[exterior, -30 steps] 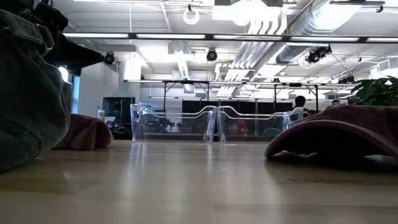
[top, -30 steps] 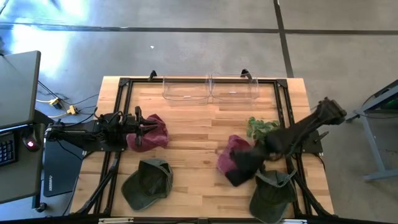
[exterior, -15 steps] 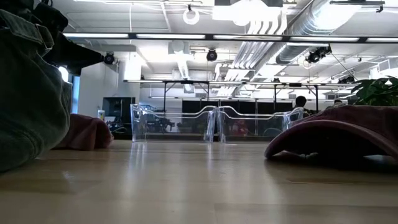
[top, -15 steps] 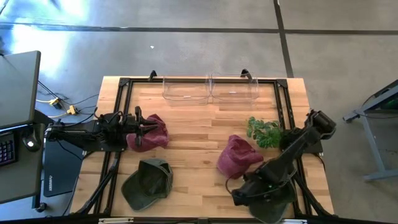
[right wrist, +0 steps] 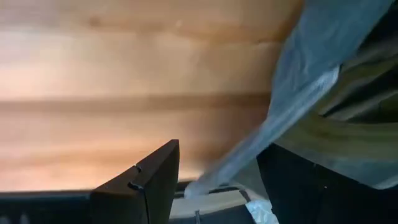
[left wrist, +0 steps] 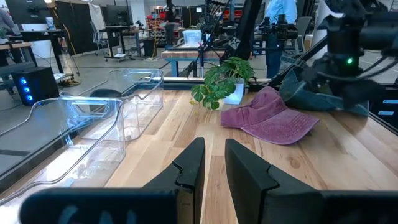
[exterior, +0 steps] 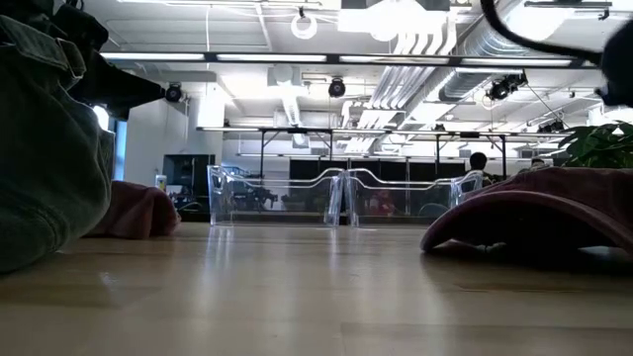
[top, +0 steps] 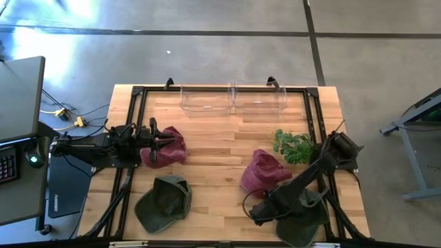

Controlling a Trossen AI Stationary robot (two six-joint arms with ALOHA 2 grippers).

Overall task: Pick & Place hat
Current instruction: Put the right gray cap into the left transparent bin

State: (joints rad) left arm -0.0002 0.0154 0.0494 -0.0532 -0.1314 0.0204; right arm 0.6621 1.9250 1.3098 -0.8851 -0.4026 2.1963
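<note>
Overhead, much of the green hat point(top: 303, 219) at the table's point(top: 220, 141) near right corner is hidden under the right arm, whose right gripper point(top: 260, 211) sits low at the hat's left edge; its fingers cannot be made out there. A maroon hat point(top: 265, 172) lies just beside it, a plant point(top: 292, 146) behind. The left gripper point(top: 160, 142) rests over another maroon hat point(top: 169, 145); a second green hat point(top: 164, 202) lies near the front.

Low view: the maroon hat point(exterior: 539, 213) fills the right, two clear bins point(exterior: 336, 196) stand behind.

Right wrist view: the fingers point(right wrist: 146, 180) stand apart, with the green hat's fabric point(right wrist: 329, 56) crossing between them; contact is unclear.

Left wrist view: its fingers point(left wrist: 196, 165) stand slightly apart, holding nothing.
</note>
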